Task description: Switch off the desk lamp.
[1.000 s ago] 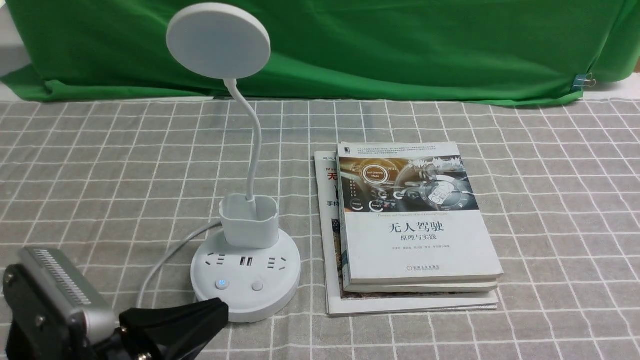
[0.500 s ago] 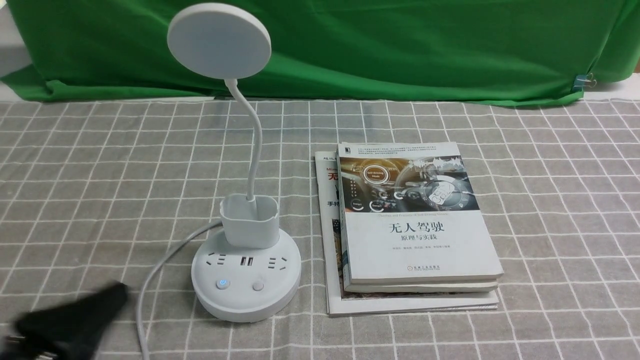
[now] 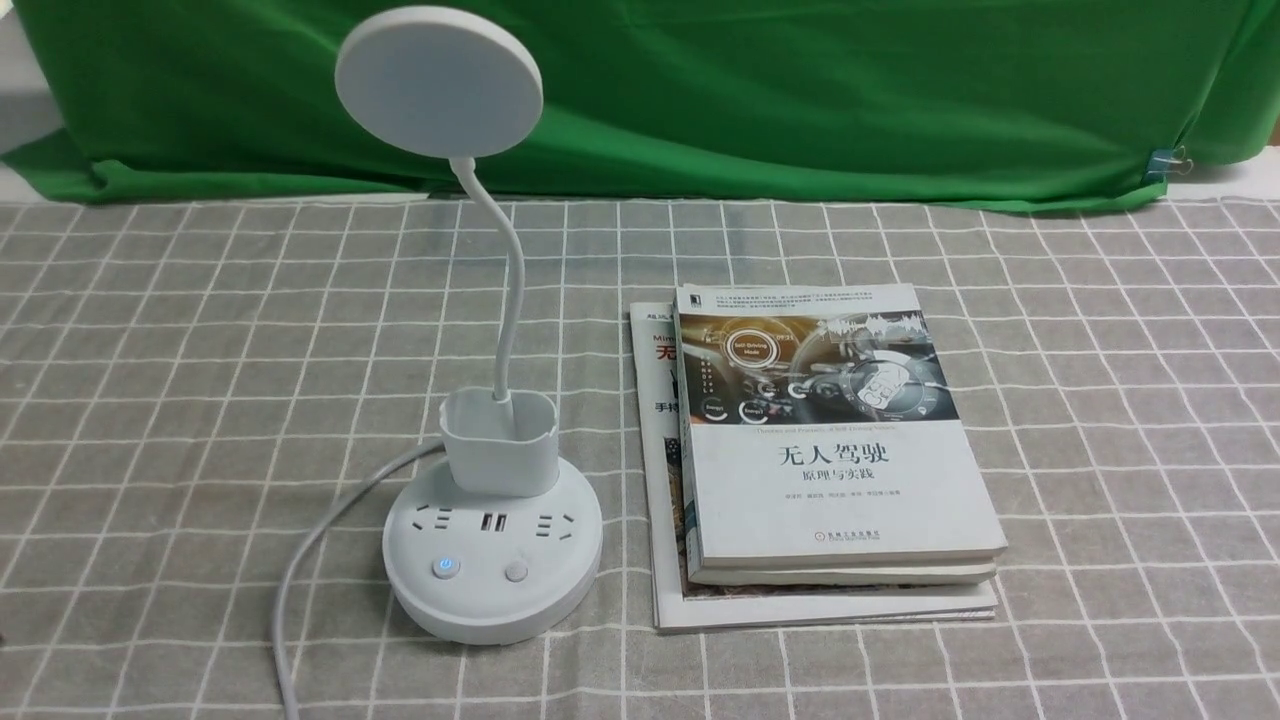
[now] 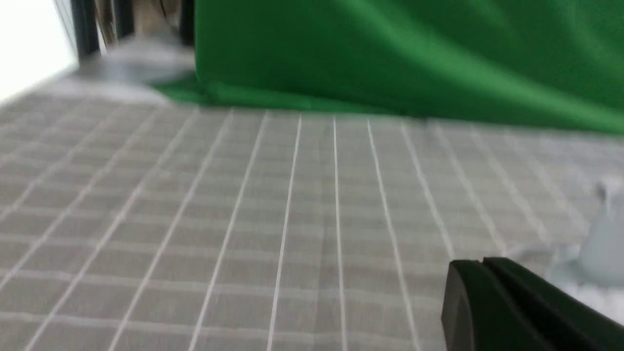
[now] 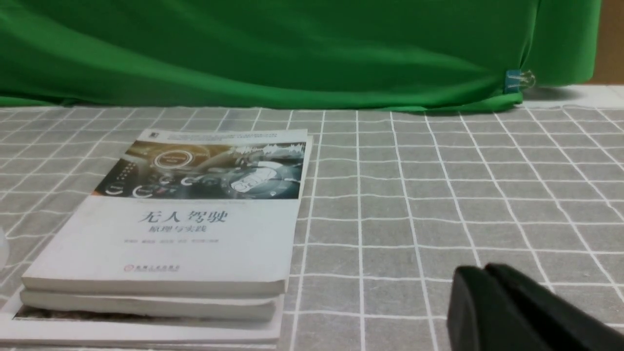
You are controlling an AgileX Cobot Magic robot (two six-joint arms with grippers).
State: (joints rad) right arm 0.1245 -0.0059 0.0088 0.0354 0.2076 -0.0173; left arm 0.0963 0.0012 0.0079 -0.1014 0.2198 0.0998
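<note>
From my console, the desk lamp (image 3: pixel 492 590) stands upright on the checkered counter (image 3: pixel 800 660), to the left of the stacked books (image 3: pixel 850 480) and apart from them. Its disc head (image 3: pixel 440 85) looks unlit, while the power button (image 3: pixel 446 567) glows blue and the other button (image 3: pixel 516 571) is plain. I judge the lamp itself to be off and the task probably finished, with both arms best left at rest.

The left claw (image 4: pixel 482 263) looks narrow, its tips together with nothing between them; the right claw (image 5: pixel 482 269) looks the same, though its tips are blurred. Neither is at the lamp.

The likeliest mistake from here is mine: I could read the blue glow as the lamp being lit and send in another press, which might switch the light back on. If the task also means killing the socket power, stopping now would leave it incomplete; I can't settle that from the glow alone. Should I need another press, a sloping approach could slide off the small button, shove the round base, or catch the gooseneck (image 3: pixel 515 290). A low sweep from the left could also snag the grey cable (image 3: pixel 300 560) and drag the base around.
</note>
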